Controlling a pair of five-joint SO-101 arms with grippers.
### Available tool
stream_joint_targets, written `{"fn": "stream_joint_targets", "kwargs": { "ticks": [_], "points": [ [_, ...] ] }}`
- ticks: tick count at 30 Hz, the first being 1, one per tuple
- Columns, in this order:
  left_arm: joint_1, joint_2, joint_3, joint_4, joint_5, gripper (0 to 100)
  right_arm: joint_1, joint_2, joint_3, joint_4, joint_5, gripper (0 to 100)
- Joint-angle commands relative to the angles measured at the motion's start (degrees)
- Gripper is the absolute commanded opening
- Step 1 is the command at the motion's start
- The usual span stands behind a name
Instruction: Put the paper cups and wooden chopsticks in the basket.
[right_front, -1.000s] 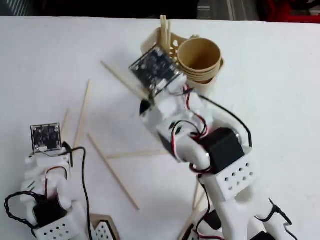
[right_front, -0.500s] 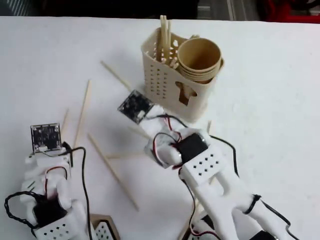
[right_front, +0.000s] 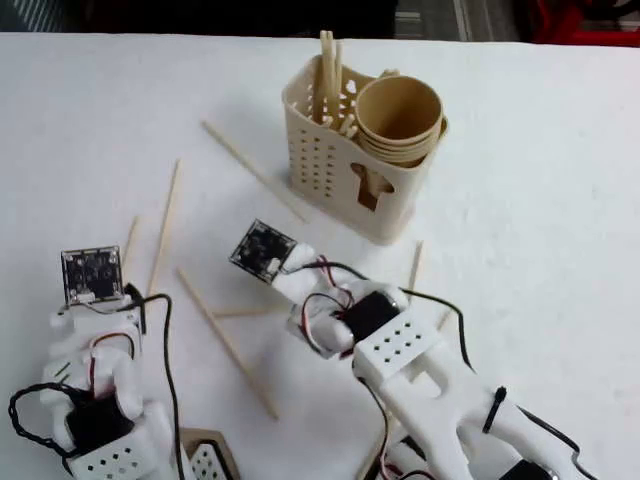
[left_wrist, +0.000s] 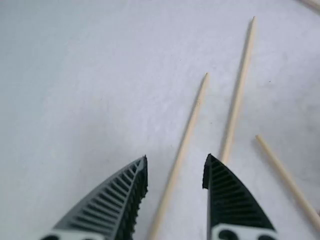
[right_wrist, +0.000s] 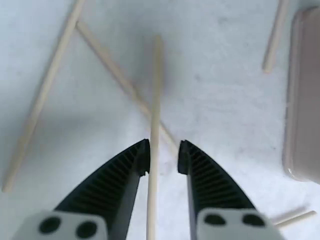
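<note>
White tabletop (right_front: 540, 200) carried everything. We found the basket (right_front: 340, 175) upper ctr of the high view, upright, w/ stacked paper cups (right_front: 400, 115) nested mouth-up in its right half. A few chopsticks (right_front: 327, 60) stood on end in its left half, tips above the rim; thin sticks prob. only fit stood vertical. Cups looked done, so the loose sticks (right_front: 225, 340) were the leftover work. They lay flat left of and below the basket, fanned at diff. angles.

Left arm (right_front: 95, 350) sat lower left. The left claw (left_wrist: 175, 161) was open, jaws spread wide, w/ a short stick (left_wrist: 192, 120) running lengthwise btwn the tips, touching neither. We judged it the one at mid left (right_front: 130, 238), long axis near vertical in that frame, approx. parallel to a longer neighbour (right_front: 165, 225).

Right arm (right_front: 370, 330) sat lower ctr, below the basket. The right claw (right_wrist: 162, 150) had its jaws parted only a little, straddling a long stick (right_wrist: 156, 90). That stick's long axis ran straight out in line w/ the claw and crossed a second stick (right_wrist: 115, 75) beyond the tips. It sat against one jaw w/ a gap to the other, so no pinch yet. We reckoned the in-line hold made sense: a stick gripped along the claw can go end-first into the basket.
</note>
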Motion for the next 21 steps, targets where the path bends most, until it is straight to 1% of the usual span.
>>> {"fn": "stream_joint_targets", "kwargs": {
  "ticks": [1, 3, 6, 9, 11, 16, 21],
  "points": [
    [-0.1, -0.6, -0.3, -0.3, -0.6, 19, 0.6, 0.7, -0.6, -0.4, 0.2, 14.4],
    [-0.1, -0.6, -0.3, -0.3, -0.6, 19, 0.4, 3.5, -1.8, -0.6, -0.4, 14.5],
    [-0.1, -0.6, -0.3, -0.3, -0.6, 19, 0.4, 9.6, -6.2, 0.9, -4.2, 15.7],
    [-0.1, -0.6, -0.3, -0.3, -0.6, 19, -0.1, 17.5, -12.4, 5.7, -5.0, 22.8],
    [-0.1, -0.6, -0.3, -0.3, -0.6, 19, -0.7, 22.5, -16.3, 8.4, -4.7, 25.5],
    [-0.1, -0.6, -0.3, -0.3, -0.7, 19, -3.2, 30.7, -22.0, 9.2, -4.7, 24.5],
    [-0.1, -0.6, -0.3, -0.3, -0.7, 19, -6.4, 32.0, -23.4, 9.1, -5.1, 24.7]
  ]
}}
